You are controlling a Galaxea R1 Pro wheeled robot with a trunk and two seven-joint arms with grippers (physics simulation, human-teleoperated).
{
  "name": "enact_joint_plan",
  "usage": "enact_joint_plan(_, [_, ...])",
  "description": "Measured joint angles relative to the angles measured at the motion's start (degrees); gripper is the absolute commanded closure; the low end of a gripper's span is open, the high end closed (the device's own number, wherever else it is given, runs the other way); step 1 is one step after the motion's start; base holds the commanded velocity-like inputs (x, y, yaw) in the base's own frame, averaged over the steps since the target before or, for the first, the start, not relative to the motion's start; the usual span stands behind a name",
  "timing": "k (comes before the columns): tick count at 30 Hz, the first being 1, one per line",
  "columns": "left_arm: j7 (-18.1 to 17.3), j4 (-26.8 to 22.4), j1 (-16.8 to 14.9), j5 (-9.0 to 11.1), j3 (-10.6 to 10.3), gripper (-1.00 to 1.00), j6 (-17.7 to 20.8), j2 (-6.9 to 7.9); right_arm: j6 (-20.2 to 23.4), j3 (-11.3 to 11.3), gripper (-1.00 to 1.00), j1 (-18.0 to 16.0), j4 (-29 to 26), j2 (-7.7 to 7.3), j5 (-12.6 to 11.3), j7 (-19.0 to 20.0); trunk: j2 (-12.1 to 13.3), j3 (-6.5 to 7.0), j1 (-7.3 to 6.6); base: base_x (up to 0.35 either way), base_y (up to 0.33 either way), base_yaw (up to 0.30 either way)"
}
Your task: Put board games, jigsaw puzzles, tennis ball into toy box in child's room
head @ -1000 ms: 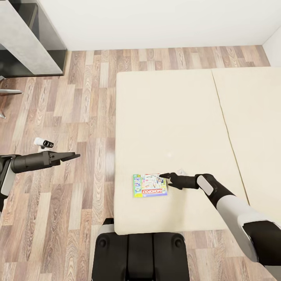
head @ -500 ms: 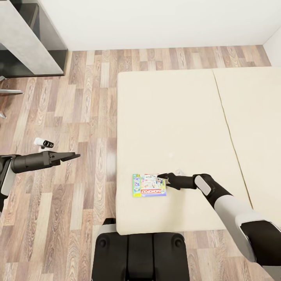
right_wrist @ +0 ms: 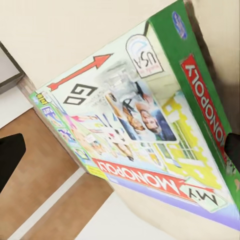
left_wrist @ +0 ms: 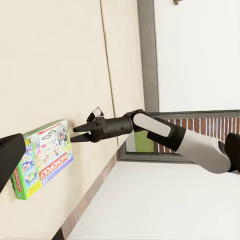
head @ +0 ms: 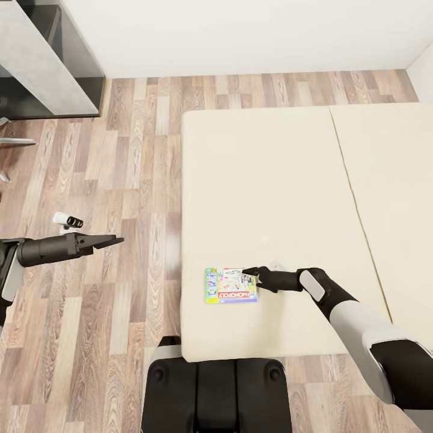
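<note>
Flat rectangular Monopoly board game box with green edge (head: 231, 285) lying on the cream mattress of the bed (head: 264, 180), near the mattress's near edge and close to its left side; same box seen in left wrist view (left_wrist: 42, 157) and, close up, in right wrist view (right_wrist: 150, 125), where its lower right corner runs out of frame. Right black gripper (head: 251, 274) stretched over the mattress with fingertips at the box's right top corner; contact with the box not resolvable from head view. From left wrist view the right gripper (left_wrist: 80, 134) shows fingers parted a little, tips just at the box edge, nothing pinched as far as visible. Small white object right behind the right gripper, mostly hidden by it, not identifiable. Left black gripper (head: 108, 242) hanging over the wood-plank floor (head: 120, 180), well apart from the bed, fingers parted with nothing between them. Small white and black part of the left arm at the wrist, seen against the floor. Grey and black cabinet (head: 42, 60) at far left, cut off by frame edge.
</note>
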Motion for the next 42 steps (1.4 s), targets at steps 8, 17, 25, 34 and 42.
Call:
enact_joint_plan(8, [0.0, 0.0, 0.0, 0.0, 0.0, -1.00, 0.0, 0.00, -0.1, 0.0, -1.00, 0.0, 0.0, 0.00, 0.0, 0.0, 0.0, 0.00, 0.00, 0.000, 0.018, 0.000])
enact_joint_plan(17, [0.0, 0.0, 0.0, 0.0, 0.0, -1.00, 0.0, 0.00, -0.2, 0.0, -1.00, 0.0, 0.0, 0.00, 0.0, -0.1, 0.0, 0.00, 0.00, 0.000, 0.000, 0.000])
enact_joint_plan(25, [0.0, 0.0, 0.0, 0.1, 0.0, -1.00, 0.0, 0.00, -0.2, 0.0, -1.00, 0.1, 0.0, 0.06, 0.0, -0.2, 0.0, 0.00, 0.00, 0.000, 0.000, 0.000])
enact_joint_plan(34, [0.0, 0.0, 0.0, 0.0, 0.0, -1.00, 0.0, 0.00, -0.2, 0.0, -1.00, 0.1, 0.0, 0.04, 0.0, -0.2, 0.0, 0.00, 0.00, 0.000, 0.000, 0.000])
enact_joint_plan(42, [0.0, 0.0, 0.0, 0.0, 0.1, -1.00, 0.0, 0.00, -0.3, 0.0, -1.00, 0.1, 0.0, 0.08, 0.0, -0.2, 0.0, 0.00, 0.00, 0.000, 0.054, 0.000])
